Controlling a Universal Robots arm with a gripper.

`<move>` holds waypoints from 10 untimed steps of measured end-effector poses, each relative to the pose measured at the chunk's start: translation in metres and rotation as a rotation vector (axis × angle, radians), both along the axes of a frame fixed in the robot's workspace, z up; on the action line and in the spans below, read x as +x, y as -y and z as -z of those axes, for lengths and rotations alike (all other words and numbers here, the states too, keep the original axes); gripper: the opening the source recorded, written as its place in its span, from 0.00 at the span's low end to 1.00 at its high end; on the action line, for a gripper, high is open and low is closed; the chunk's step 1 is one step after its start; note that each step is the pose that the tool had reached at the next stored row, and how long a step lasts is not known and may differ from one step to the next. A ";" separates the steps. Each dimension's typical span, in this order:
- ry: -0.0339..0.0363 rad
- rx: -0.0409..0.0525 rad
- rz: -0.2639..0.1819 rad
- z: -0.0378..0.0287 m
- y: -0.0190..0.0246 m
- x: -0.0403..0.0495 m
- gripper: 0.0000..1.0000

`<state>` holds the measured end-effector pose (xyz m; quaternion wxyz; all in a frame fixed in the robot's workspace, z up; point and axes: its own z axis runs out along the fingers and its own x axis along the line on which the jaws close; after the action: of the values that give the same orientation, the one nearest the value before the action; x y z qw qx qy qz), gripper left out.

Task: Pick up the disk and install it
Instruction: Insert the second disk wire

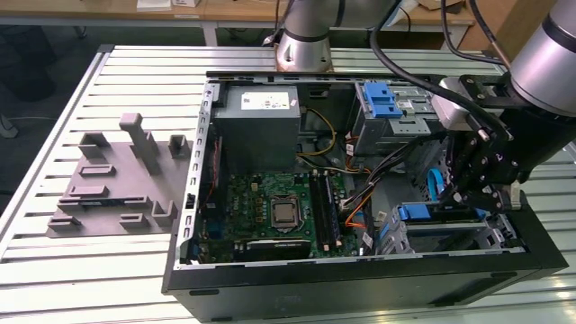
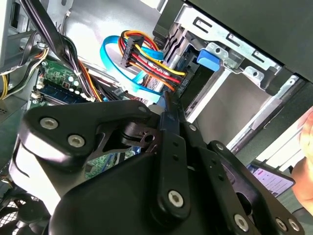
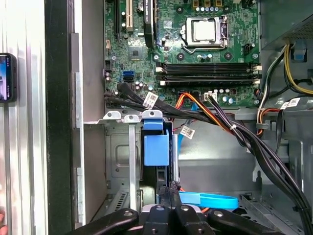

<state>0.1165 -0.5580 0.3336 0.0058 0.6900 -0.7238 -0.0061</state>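
1. The gripper [image 3: 168, 208] hangs inside the open computer case [image 1: 360, 283], at the drive bay [image 1: 450, 233] in the case's near corner on the exterior view's right. In both wrist views its fingers meet with no gap and nothing shows between them.
2. The disk [image 3: 156, 147] stands on edge in that bay, its blue end tab facing up, touching or just short of the gripper's tips. I judge the install step to be in hand: seating the disk.
3. What remains calls for a straight push along the bay rails, clear of the orange and black cables [image 3: 215, 115] just beside the bay.
4. Farther into the case lie the motherboard [image 1: 279, 209], the grey power-supply box [image 1: 259, 128] and a second drive cage with a blue latch [image 1: 382, 104].
5. Beyond the case, a grey fixture [image 1: 117, 179] sits on the desk [image 1: 54, 121].
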 end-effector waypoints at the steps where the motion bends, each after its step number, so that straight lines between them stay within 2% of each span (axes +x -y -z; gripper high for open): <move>1: -0.0002 0.0005 0.000 -0.0010 0.0000 0.0000 0.11; 6: -0.0026 -0.0011 0.000 -0.0088 0.0000 0.0000 0.11; 10: -0.0035 -0.0009 0.000 -0.0097 0.0000 0.0000 0.11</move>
<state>0.1165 -0.5580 0.3433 0.0074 0.6900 -0.7237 -0.0070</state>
